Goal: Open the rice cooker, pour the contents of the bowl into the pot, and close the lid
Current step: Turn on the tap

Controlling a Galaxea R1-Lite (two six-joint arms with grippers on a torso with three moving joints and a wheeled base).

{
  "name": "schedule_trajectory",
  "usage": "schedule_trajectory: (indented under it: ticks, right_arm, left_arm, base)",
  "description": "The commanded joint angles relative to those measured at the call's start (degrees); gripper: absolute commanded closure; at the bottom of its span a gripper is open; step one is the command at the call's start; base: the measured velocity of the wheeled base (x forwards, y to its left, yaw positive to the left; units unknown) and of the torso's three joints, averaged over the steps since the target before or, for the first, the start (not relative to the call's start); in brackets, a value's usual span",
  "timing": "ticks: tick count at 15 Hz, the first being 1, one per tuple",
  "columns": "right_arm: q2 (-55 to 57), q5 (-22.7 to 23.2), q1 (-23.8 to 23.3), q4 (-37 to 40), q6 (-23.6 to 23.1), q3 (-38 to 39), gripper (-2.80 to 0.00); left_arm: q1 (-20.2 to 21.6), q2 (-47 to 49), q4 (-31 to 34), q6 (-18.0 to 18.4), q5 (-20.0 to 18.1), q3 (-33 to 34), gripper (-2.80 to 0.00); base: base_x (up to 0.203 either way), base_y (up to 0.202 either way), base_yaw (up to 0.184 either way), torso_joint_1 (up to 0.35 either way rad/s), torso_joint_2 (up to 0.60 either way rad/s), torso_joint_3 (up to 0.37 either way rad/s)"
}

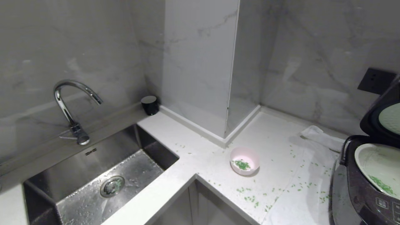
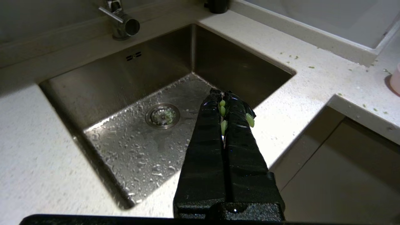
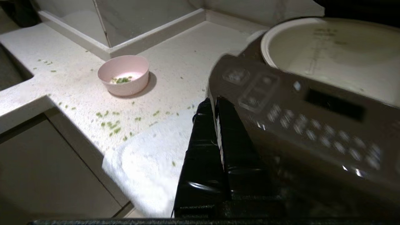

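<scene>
White counter (image 1: 281, 150): sink (image 1: 93, 175), faucet (image 1: 70, 109), scattered green bits (image 1: 250, 197).

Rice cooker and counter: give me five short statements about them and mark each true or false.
1. The rice cooker's lid is shut. False: it stands open.
2. The pink bowl sits upright on the counter, apart from the cooker. True.
3. The bowl is empty. False: some green bits lie inside.
4. Green bits are scattered over the counter. True.
5. The left gripper is holding the bowl. False: it is shut with nothing gripped; only green bits stick to it.
</scene>
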Motion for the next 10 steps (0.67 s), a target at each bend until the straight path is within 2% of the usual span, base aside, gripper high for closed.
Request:
schedule_trajectory:
  ticks: [1,2,10]
  right_arm:
    - [-0.02,0.0,0.0,-0.03,-0.01,-0.01,0.0]
    - [-0.02,0.0,0.0,0.06,-0.01,-0.01,0.0]
    - [-0.03,0.0,0.0,-0.01,-0.1,-0.01,0.0]
  left_arm:
    - [-0.03,0.07,0.03,-0.02,0.04,-0.01,0.0]
    - [0.02,-0.01,0.03,-0.02,0.04,-0.01,0.0]
    - [0.02,-0.01,0.03,-0.05,0.08,-0.01,0.0]
  base:
    - [0.177,0.0,0.007,0.008,0.0,0.003]
    - [0.117,0.0,0.001,0.018,0.01,-0.002]
    - [0.0,0.0,0.0,0.0,0.0,0.0]
